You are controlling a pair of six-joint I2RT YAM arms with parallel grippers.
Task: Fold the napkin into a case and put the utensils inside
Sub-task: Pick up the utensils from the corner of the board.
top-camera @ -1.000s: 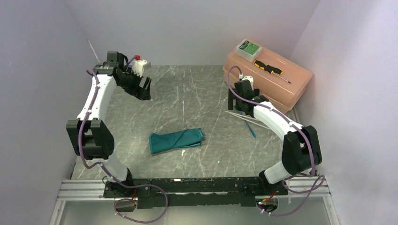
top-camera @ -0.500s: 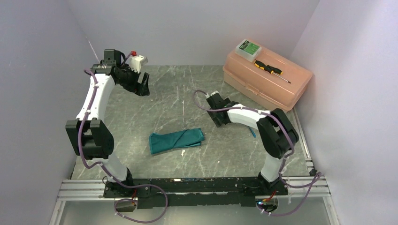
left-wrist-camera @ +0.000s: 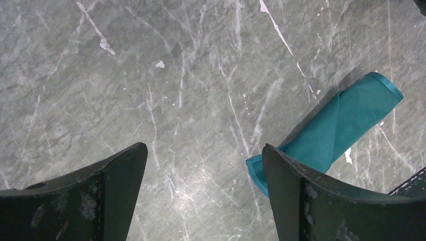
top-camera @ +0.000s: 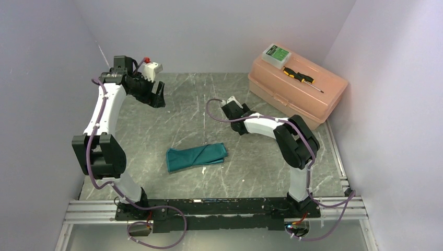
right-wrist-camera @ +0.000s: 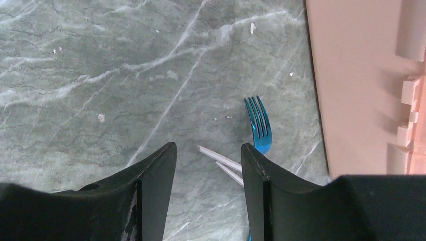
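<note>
We judge the step in hand to be picking up the first utensil. The napkin point(top-camera: 197, 157) lies flat on the table point(top-camera: 209, 94), already folded into a narrow oblong. The utensils rest to the far right of the napkin, well apart from it, on its box-facing side: a blue fork point(right-wrist-camera: 258, 123) and two white sticks point(right-wrist-camera: 221, 163) just beside it.

The right gripper point(right-wrist-camera: 208, 146) hovers over the stick tips with its fingers partly apart and grasping nothing. The left gripper point(left-wrist-camera: 203, 148) waits to the far left of the napkin, fingers spread wide and empty.

To do this well:
1. We centre one stick between the fingers before descending.
2. We keep the fingers crosswise to the stick.
3. We lower until the tips nearly touch the table, since the sticks are thin.
4. We avoid catching the fork in the same grasp.
</note>
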